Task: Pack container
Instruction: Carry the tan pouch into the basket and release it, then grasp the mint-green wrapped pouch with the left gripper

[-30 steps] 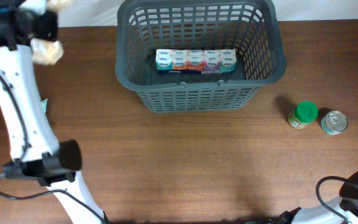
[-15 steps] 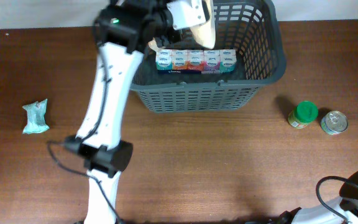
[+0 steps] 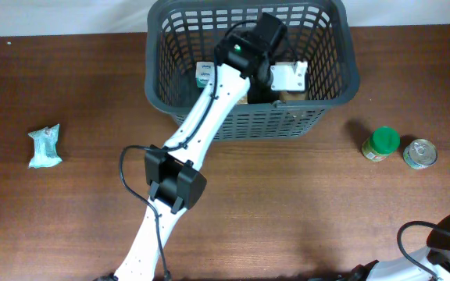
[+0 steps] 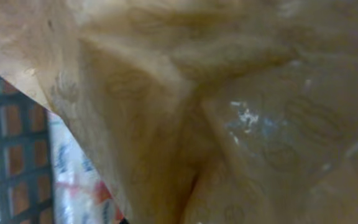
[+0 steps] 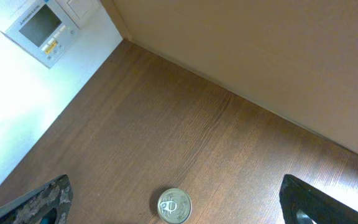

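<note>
Left gripper [image 3: 281, 81] has dropped into the basket [image 3: 330, 84] at the table's [image 3: 287, 203] far side with a tan bag [image 4: 229, 93], grip unreadable; tissues [image 3: 204, 74] are in, while the green packet [image 3: 45, 147], jar [image 3: 381, 144] and can [image 3: 420, 154] remain out; right gripper [image 5: 174, 185] spread, idle.

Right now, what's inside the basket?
The left arm reaches into the basket. One end of a tissue pack shows beside it; the rest is hidden under the arm. A tan wrapper fills the left wrist view; whether it is gripped cannot be seen.
</note>
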Available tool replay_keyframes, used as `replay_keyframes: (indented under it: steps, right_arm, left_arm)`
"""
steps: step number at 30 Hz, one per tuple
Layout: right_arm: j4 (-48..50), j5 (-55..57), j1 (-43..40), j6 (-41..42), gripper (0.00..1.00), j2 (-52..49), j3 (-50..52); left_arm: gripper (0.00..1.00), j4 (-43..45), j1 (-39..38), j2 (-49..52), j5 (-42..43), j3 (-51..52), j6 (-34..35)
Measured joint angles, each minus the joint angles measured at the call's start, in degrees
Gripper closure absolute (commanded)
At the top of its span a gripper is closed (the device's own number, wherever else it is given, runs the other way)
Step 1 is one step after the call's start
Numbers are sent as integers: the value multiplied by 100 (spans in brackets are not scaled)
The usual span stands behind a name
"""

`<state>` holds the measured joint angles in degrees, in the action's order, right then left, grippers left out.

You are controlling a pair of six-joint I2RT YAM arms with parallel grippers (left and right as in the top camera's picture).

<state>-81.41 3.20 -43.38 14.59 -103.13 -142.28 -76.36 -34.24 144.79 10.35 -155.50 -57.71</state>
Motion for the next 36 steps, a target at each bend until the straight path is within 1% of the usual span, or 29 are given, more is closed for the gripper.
replay_keyframes:
  steps: [1, 2, 3, 4, 5, 6, 8, 11, 13, 15, 17, 18, 21, 24, 26, 27, 28, 30, 32, 34, 35, 36]
  right_arm:
    - [-2, 0, 0, 0, 1, 0, 0]
    - [0, 0, 0, 2, 1, 0, 0]
    - [-2, 0, 0, -2, 1, 0, 0]
    - [-2, 0, 0, -2, 1, 0, 0]
    - [-2, 0, 0, 2, 1, 0, 0]
    - [0, 0, 0, 2, 1, 0, 0]
    - [-2, 0, 0, 0, 1, 0, 0]
    - [0, 2, 0, -4, 1, 0, 0]
    - [-2, 0, 0, 0, 1, 0, 0]
    - [-2, 0, 0, -2, 1, 0, 0]
    - [-2, 0, 0, -2, 1, 0, 0]
    - [-2, 2, 0, 0, 1, 0, 0]
    - [-2, 0, 0, 0, 1, 0, 0]
    - [-2, 0, 0, -4, 1, 0, 0]
    - [0, 0, 0, 0, 1, 0, 0]
    - [-2, 0, 0, 2, 1, 0, 0]
    - [0, 0, 0, -4, 1, 0, 0]
    - [2, 0, 0, 2, 1, 0, 0]
    - [0, 0, -2, 2, 1, 0, 0]
    - [0, 2, -4, 0, 1, 0, 0]
    - [0, 0, -4, -2, 1, 0, 0]
    - [-4, 0, -4, -2, 1, 0, 0]
  left_arm:
    - [65, -28, -35, 4, -2, 0, 2]
    - [53, -22, -63, 9, 4, 0, -2]
    - [28, -15, -72, 7, 2, 0, 9]
    - [15, 24, -79, 7, -9, 0, 59]
    - [4, 94, -79, 7, -96, 0, 153]
    - [1, 151, -79, 7, -216, 0, 297]
    - [0, 177, -63, 7, -693, -50, 807]
    - [1, -160, 50, -50, -1244, -146, 1237]
    - [1, -328, 240, -225, -1460, -181, 1440]
    - [0, -483, 623, -634, -1620, -192, 1679]
    - [0, -520, 1099, -1128, -1700, -234, 1818]
    - [3, -544, 1412, -1436, -1749, -286, 1875]
    - [4, -831, 2334, -2339, -1799, -470, 2015]
    - [8, -994, 2914, -2806, -1506, -533, 2118]
    - [11, -1169, 3169, -2894, -1355, -535, 2177]
    - [20, -1366, 3348, -2900, -1305, -533, 2216]
    - [21, -1539, 3757, -2885, -1228, -407, 2415]
    - [21, -1703, 4109, -2898, -1165, -66, 2594]
    - [21, -1749, 4680, -2905, -1115, 750, 2804]
    - [21, -1495, 5259, -2789, -1054, 1727, 2959]
    - [21, -1255, 5423, -2787, -1016, 2120, 2990]
    - [21, -946, 5659, -2789, -973, 2776, 3042]
